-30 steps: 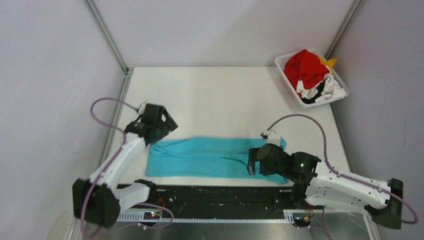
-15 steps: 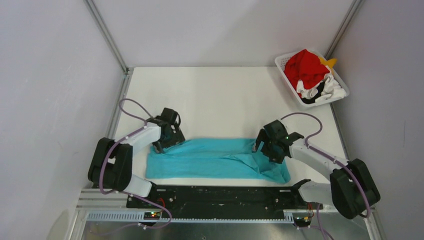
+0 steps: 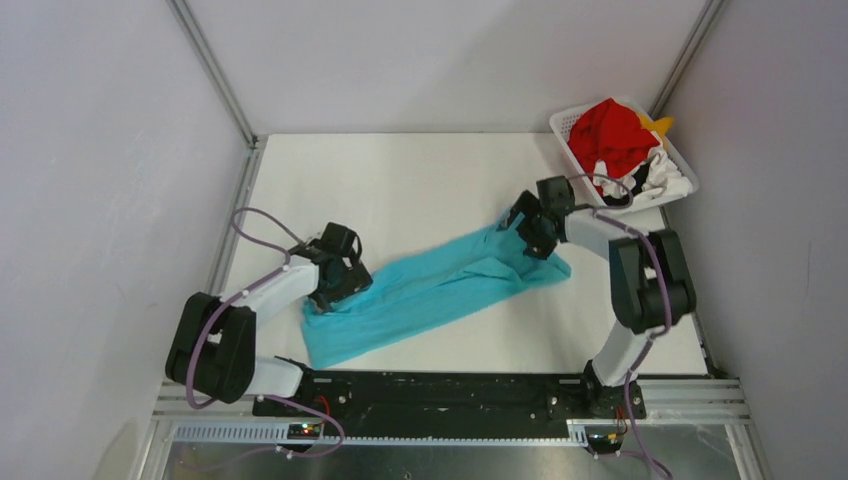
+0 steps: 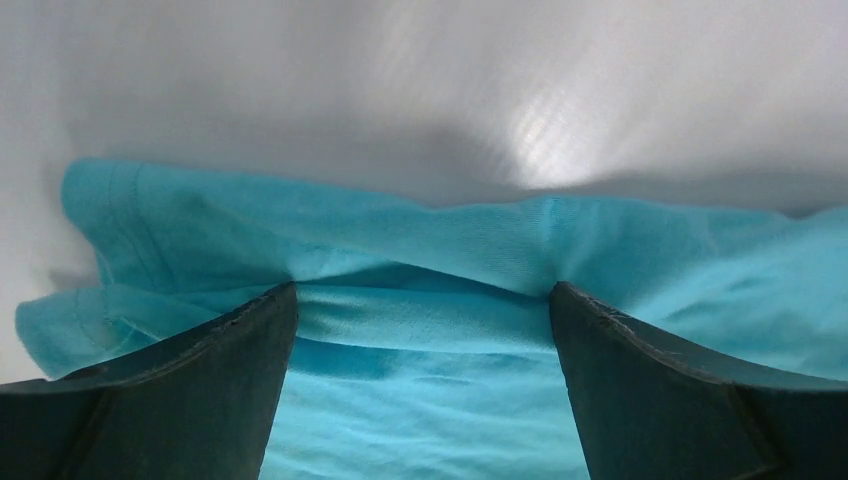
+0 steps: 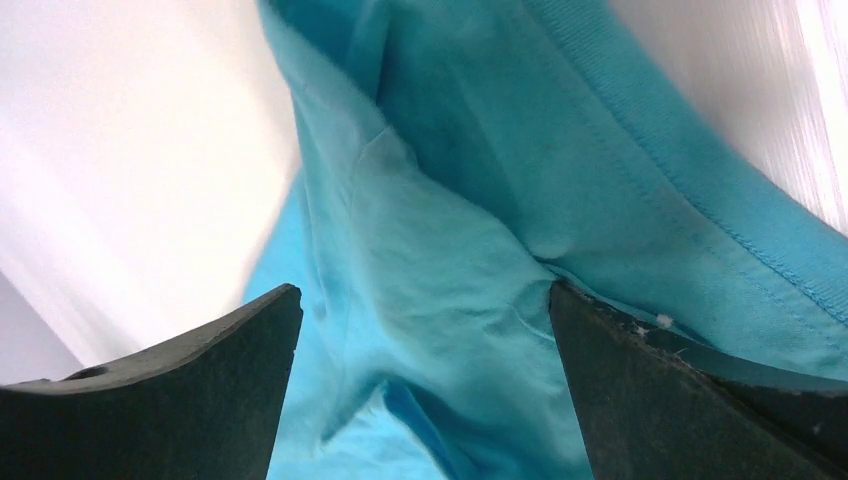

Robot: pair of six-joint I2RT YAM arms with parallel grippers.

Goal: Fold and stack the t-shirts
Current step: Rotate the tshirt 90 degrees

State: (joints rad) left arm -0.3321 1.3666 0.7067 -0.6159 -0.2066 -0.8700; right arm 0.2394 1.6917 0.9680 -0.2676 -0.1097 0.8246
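Observation:
A teal t-shirt (image 3: 430, 290) lies as a long folded band, slanting from near left to far right on the white table (image 3: 400, 180). My left gripper (image 3: 343, 287) is down on its left end; in the left wrist view the shirt (image 4: 420, 330) spans the gap between the wide-apart fingers (image 4: 200, 380). My right gripper (image 3: 527, 228) is down on its right end, where the cloth (image 5: 440, 270) lies loosely bunched between the spread fingers (image 5: 680, 390). Red (image 3: 610, 135), white-and-black (image 3: 655, 180) and yellow-orange (image 3: 658, 124) shirts lie piled together.
The pile sits in a white perforated basket (image 3: 572, 122) at the table's far right corner, just beyond my right arm. Metal frame posts and grey walls close in the table on the left, back and right.
My right arm has swung far out towards the basket, and the shirt's right end has gone with it, so the band now lies slanted. My left gripper has come down on the left end.

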